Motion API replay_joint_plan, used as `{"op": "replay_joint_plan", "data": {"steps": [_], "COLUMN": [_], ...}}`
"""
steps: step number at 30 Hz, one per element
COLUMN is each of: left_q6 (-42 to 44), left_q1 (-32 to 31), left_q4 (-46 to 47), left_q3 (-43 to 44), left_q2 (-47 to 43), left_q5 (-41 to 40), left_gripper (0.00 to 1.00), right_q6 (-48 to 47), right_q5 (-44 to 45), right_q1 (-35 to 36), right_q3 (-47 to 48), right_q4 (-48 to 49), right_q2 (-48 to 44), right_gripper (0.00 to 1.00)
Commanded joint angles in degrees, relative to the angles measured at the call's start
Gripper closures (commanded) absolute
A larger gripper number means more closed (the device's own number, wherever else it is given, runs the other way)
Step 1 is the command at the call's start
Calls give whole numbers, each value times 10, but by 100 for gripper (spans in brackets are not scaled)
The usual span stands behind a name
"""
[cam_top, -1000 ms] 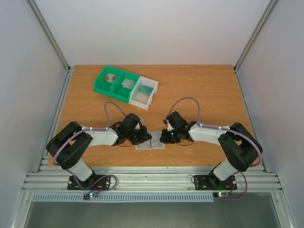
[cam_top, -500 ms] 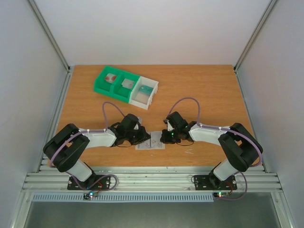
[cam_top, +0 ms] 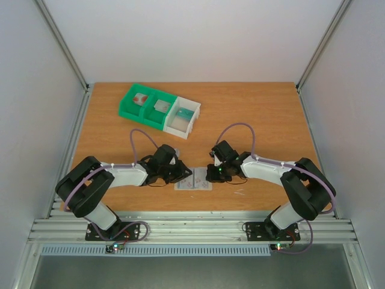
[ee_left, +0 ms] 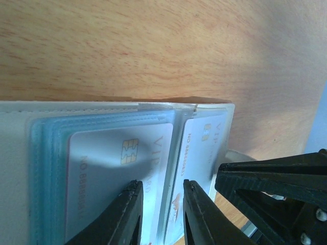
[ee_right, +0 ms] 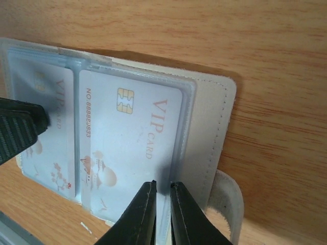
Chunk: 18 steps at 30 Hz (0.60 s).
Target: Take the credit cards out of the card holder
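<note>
L tool [ee_left: 162, 191]: tips a little apart, set down over the centre fold of the card holder [ee_left: 102, 122]. One tip lies on the L panel, the other on the R panel. Nothing seen clamped between them.

R tool [ee_right: 163, 188]: tips nearly together, slightly open over the outer edge of the R panel's clear pocket, pinching neither the holder nor a card as far as I can tell. Its white tab [ee_right: 227, 199] sits just beside the tips.

Holder lies open & flat on the counter [ee_right: 265, 76], near edge, between the 2 arms. Both cards [ee_right: 127, 138] are inside, one per panel: pale, chip, "VIP" print, reddish marks at the low end. None is out yet. Green/white tray [cam_top: 157, 108] is well apart, toward the back.

Step, my read: early, setup for the first pull. R looks like the anchor, L the puller.

Next: L needs a tip on a bare card edge at the pocket mouth; can't tell which side that is. Then slide the card out along the pocket while R pins the holder. Cards are thin & flush under the plastic, so L may pinch sleeve + card together, or drag the whole holder.
</note>
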Motion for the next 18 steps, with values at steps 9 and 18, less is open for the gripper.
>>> {"op": "replay_joint_plan", "data": {"steps": [9,18], "left_q6": [11,-5], "left_q1": [-2,-3], "left_q4": [18,54], "left_q3": [4,-4], "left_q2": [25,32], "left_q5": [-5,10], "left_gripper": [77,77], "right_q6": [11,20], "right_q5": [10,-9], "right_q1": [-3,-3], "right_q3": [23,-17], "right_q4": [-12,33], "right_q2": [1,27], "right_gripper": [86,96]}}
